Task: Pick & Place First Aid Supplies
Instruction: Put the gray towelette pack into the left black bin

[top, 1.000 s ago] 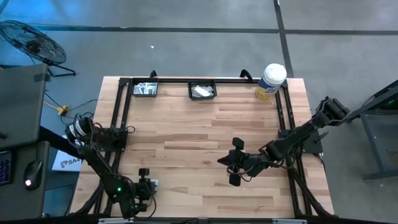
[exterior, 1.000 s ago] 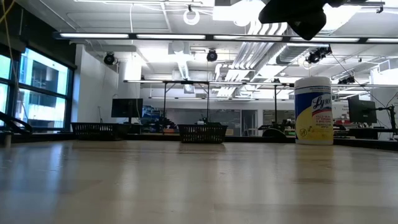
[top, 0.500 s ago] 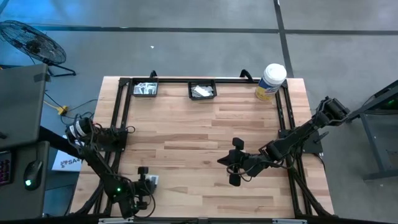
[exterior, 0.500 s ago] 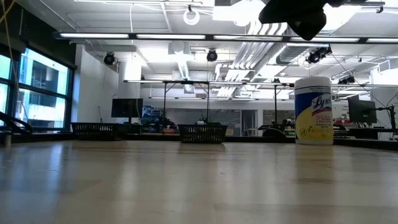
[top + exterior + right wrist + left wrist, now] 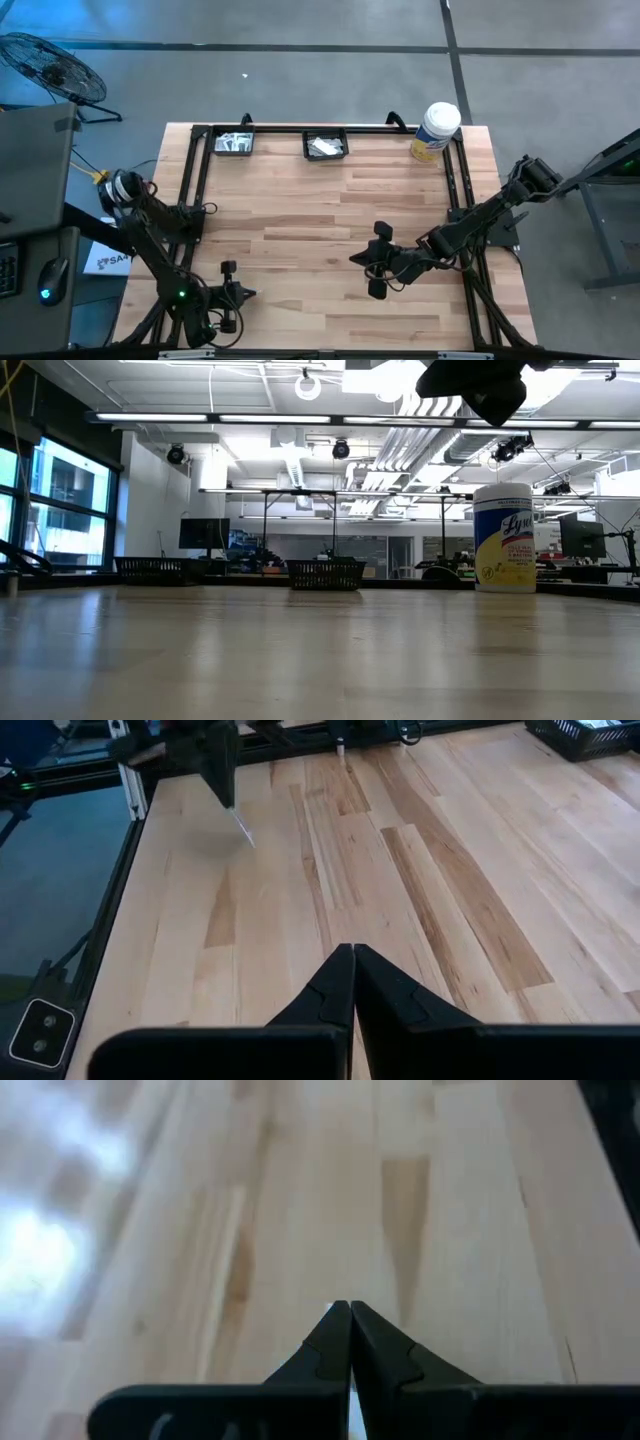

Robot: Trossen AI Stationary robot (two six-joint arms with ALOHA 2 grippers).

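My left gripper (image 5: 243, 293) is at the table's near left corner, shut on a thin white packet of the first aid supplies. The right wrist view shows that packet (image 5: 243, 828) sticking out below my left gripper (image 5: 222, 782). My right gripper (image 5: 372, 262) hangs shut over the table's middle right, and it shows shut with nothing between its fingers (image 5: 352, 952). More white packets (image 5: 326, 147) lie in two black baskets at the far edge. My left gripper pinches the thin white packet between its two fingers, which slant down toward the table. In its wrist view the packet shows edge-on as a white sliver (image 5: 337, 1308) at the fingertips. The packet's free end (image 5: 246, 836) points down past the fingertips, clear of the wood.
Two black baskets (image 5: 234, 143) (image 5: 326, 146) stand at the far edge, inside the black frame (image 5: 199, 170). A white tub with a yellow label (image 5: 435, 130) stands at the far right corner. Bare wood (image 5: 310, 230) lies between the two arms.
My left gripper has taken hold of the white packet that lay on the wood at the near left, and has risen and tipped. The packet no longer lies flat there and hangs from the fingers clear of the table. My right arm has kept still.
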